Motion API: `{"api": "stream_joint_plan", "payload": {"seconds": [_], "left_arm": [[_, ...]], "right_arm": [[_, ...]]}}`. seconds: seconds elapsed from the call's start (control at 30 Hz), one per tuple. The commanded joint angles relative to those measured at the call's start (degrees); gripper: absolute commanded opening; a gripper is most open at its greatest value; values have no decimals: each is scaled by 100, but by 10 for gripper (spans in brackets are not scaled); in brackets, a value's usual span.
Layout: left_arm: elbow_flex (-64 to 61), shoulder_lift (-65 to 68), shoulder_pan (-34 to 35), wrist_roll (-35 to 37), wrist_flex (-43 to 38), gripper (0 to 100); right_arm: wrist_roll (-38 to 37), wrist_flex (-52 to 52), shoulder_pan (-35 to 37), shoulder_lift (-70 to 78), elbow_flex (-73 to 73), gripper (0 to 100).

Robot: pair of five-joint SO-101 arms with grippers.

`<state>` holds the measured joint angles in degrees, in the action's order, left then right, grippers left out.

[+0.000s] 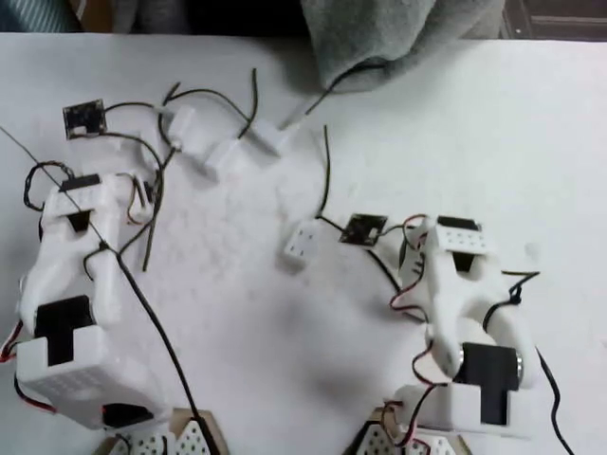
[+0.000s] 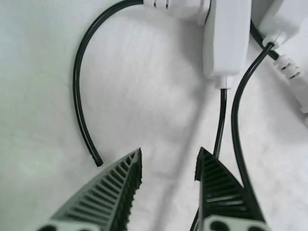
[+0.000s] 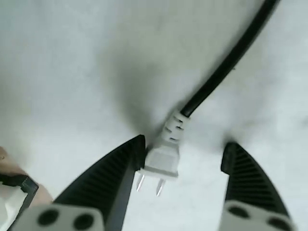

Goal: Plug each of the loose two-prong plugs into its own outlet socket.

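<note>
Two arms sit side by side on the white table (image 1: 237,313). On the left, the left gripper (image 2: 168,166) hangs low with its jaws spread. A black cord end (image 2: 97,162) lies just beside one finger, and the socket block (image 2: 226,38) beyond is partly cut off from view. Mid-table lies an outlet socket (image 1: 303,242). Further right, the right gripper (image 3: 185,144) has its jaws spread either side of the two-prong plug (image 3: 161,159). One finger is close against it, though I cannot tell whether they touch. The plug's cord (image 3: 226,62) runs out of sight.

White arms (image 1: 57,275); black servos (image 1: 62,327); red-black wiring (image 1: 396,301); dark ribbed pincer fingers (image 2: 120,192)
</note>
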<state>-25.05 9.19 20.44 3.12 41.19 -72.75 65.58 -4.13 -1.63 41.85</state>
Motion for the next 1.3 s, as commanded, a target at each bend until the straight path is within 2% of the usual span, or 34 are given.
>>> {"api": "stream_joint_plan", "payload": {"seconds": [0.0,0.4,1.27], "left_arm": [[26,-180,-84,-44,-97,192],[18,-171,-84,-44,-97,192],[9,-171,-84,-35,-79,192]], "right_arm": [[-343,286,-22,382,-431,262],[-413,567,-277,620,-607,261],[-378,716,-268,620,-571,252]]}}
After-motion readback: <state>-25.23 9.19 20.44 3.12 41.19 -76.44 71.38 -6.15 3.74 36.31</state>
